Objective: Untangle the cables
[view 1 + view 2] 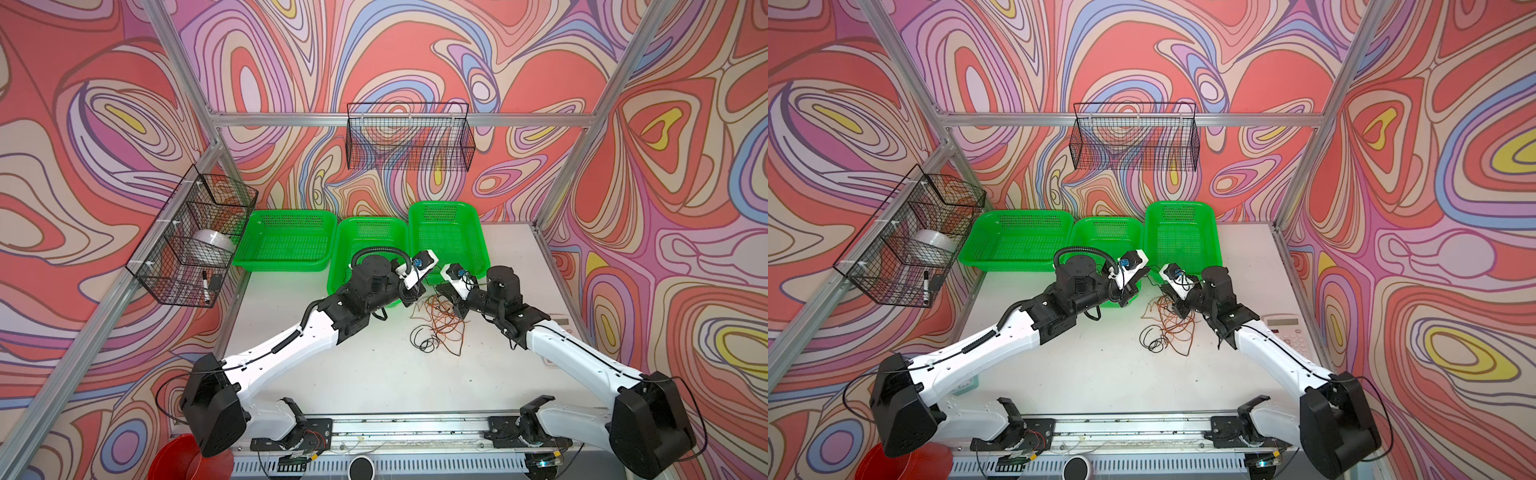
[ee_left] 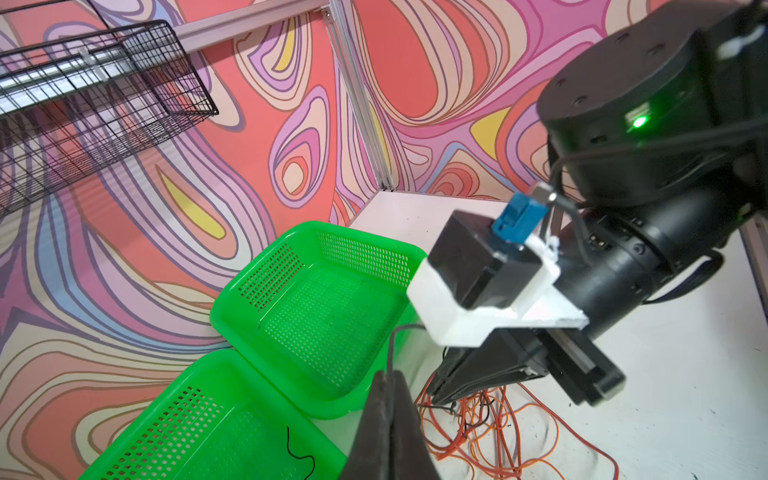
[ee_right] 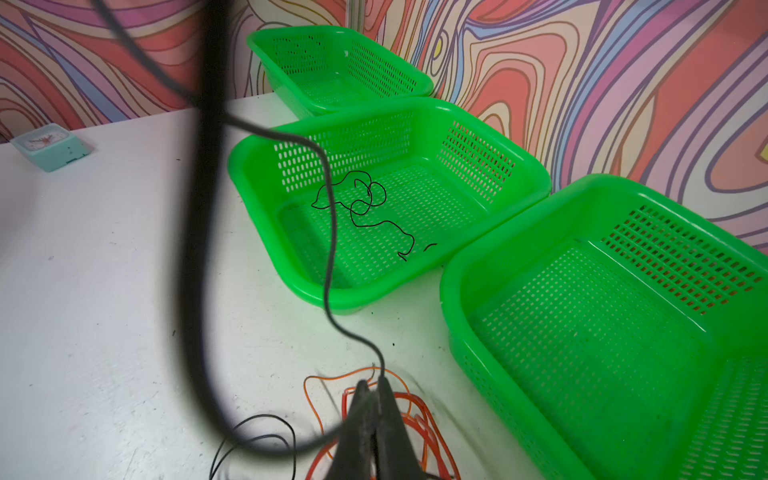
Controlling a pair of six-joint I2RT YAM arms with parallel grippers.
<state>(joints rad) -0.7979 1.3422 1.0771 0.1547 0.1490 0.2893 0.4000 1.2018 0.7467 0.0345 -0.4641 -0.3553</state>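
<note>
A tangle of thin orange and red cables (image 1: 442, 318) (image 1: 1173, 328) lies on the white table, with black cable loops (image 1: 424, 340) at its near-left edge. My left gripper (image 2: 390, 374) (image 1: 411, 296) is shut on a thin black cable that rises from its tips. My right gripper (image 3: 374, 382) (image 1: 451, 300) is above the tangle, shut on the same kind of black cable (image 3: 328, 249), which runs up and away from it. Another black cable (image 3: 361, 208) lies loose in the middle green basket (image 3: 415, 109).
Three green baskets stand along the back: left (image 1: 286, 266), middle (image 1: 345, 245) and right (image 1: 444, 206). Black wire baskets (image 1: 409, 137) (image 1: 195, 232) hang on the walls. A calculator (image 1: 1287, 332) lies at the table's right edge and a small teal scale (image 3: 50, 145) at the left.
</note>
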